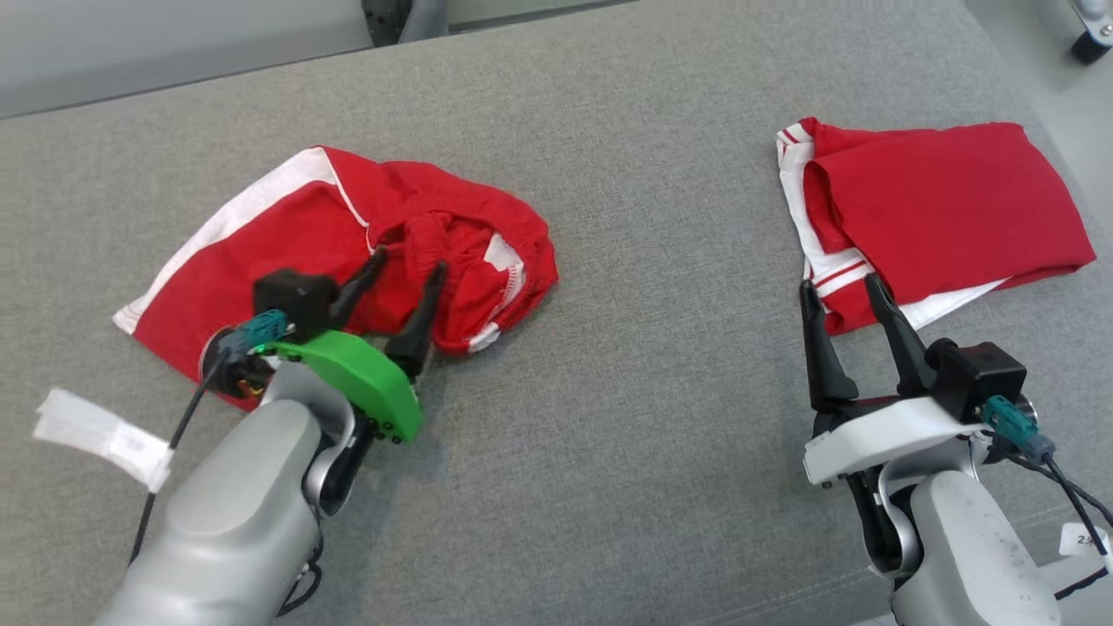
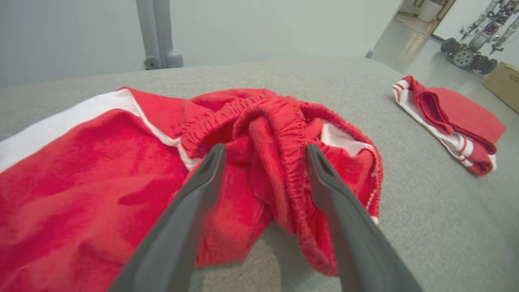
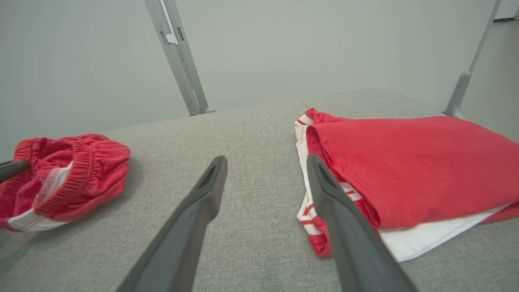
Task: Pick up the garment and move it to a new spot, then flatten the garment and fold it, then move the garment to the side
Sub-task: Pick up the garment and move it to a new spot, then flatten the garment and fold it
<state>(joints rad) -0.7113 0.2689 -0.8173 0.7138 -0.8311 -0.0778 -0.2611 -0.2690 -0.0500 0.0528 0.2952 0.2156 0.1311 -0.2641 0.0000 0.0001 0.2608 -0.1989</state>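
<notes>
Left tool (image 1: pixel 409 261) astride crumpled garment (image 1: pixel 296 217)

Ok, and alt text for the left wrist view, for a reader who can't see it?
The left gripper stands open over crumpled red shorts with white trim, its dark fingers either side of the bunched waistband, on a grey padded surface. A folded red and white garment lies apart, toward the view's right.

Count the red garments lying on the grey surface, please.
2. The crumpled red shorts lie at the left gripper; the folded red garment lies beside the right gripper.
</notes>
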